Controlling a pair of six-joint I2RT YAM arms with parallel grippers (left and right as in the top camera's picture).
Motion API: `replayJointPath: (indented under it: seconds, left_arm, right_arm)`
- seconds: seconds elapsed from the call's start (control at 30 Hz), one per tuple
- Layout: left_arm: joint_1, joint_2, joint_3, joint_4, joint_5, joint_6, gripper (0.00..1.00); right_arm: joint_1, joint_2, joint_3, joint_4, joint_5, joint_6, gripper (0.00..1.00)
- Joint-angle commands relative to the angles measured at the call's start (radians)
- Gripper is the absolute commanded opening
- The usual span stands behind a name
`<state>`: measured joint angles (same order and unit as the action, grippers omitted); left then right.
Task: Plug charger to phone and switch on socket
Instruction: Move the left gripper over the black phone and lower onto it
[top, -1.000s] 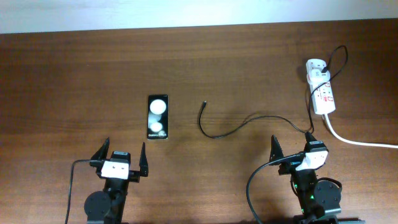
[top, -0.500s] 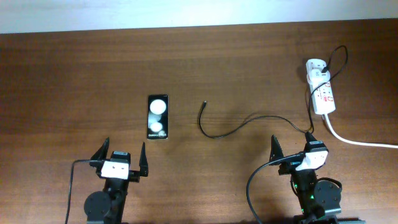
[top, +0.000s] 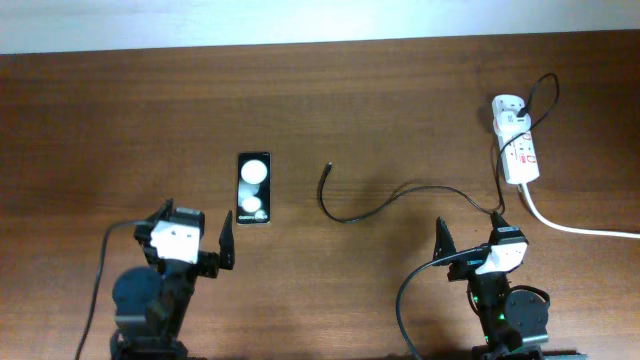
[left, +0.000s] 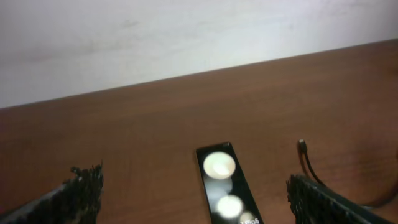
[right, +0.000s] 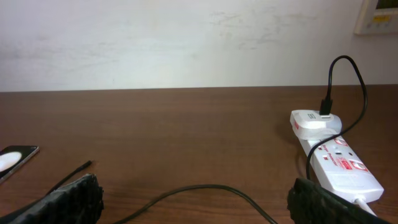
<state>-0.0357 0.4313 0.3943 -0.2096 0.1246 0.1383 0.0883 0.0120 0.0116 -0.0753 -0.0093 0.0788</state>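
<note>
The black phone (top: 254, 188) lies flat left of the table's middle, two white spots on its face. The thin black charger (top: 380, 205) snakes from its free tip (top: 327, 168) to the white socket (top: 520, 150) at the far right. My left gripper (top: 198, 220) is open just short of the phone's near end. From the left wrist, the phone (left: 225, 190) lies ahead between the fingers, nearer the right one, with the charger tip (left: 301, 144) beyond. My right gripper (top: 469, 225) is open and empty, the charger (right: 205, 190) curving between its fingers and the socket (right: 339, 165) ahead right.
A thick white cord (top: 580, 228) runs from the socket off the right edge. A white plug adapter (right: 314, 119) sits at the socket's far end. A pale wall borders the table's far edge. Black arm cables loop beside both bases.
My left arm has swung and moved forward toward the phone, its gripper turned slightly. The right arm, phone, charger and socket have not moved.
</note>
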Motion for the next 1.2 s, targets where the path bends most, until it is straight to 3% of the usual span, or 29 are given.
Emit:
replayJointPath:
  seconds: [0.0,0.27,0.43,0.63,0.73,1.0,1.17]
  left_arm:
    - [0.006,0.106,0.151,-0.050,0.022,0.006,0.99]
    - [0.006,0.432,0.475,-0.262,0.117,0.006,0.99]
    - [0.006,0.734,0.768,-0.532,0.187,0.006,0.99]
    - [0.005,1.012,0.999,-0.797,0.226,0.006,0.99]
    - [0.005,1.117,1.004,-0.799,0.288,0.006,0.99]
    - [0.005,1.307,1.004,-0.761,0.290,0.005,0.99]
    - [-0.061,1.404,1.004,-0.742,-0.004,-0.170,0.99]
  right_arm:
    - [-0.005,-0.009,-0.006,-0.004,-0.009,0.004,0.99]
    - [-0.005,-0.009,-0.006,-0.004,-0.009,0.004,0.99]
    - [-0.005,-0.009,-0.006,-0.004,-0.009,0.004,0.99]
    - [-0.005,-0.009,-0.006,-0.004,-0.009,0.004,0.99]
    - [-0.005,-0.009,-0.006,-0.004,-0.010,0.004,0.99]
    - [-0.005,-0.009,-0.006,-0.004,-0.009,0.004,0.99]
    - [-0.005,-0.009,-0.006,-0.004,-0.009,0.004,0.99]
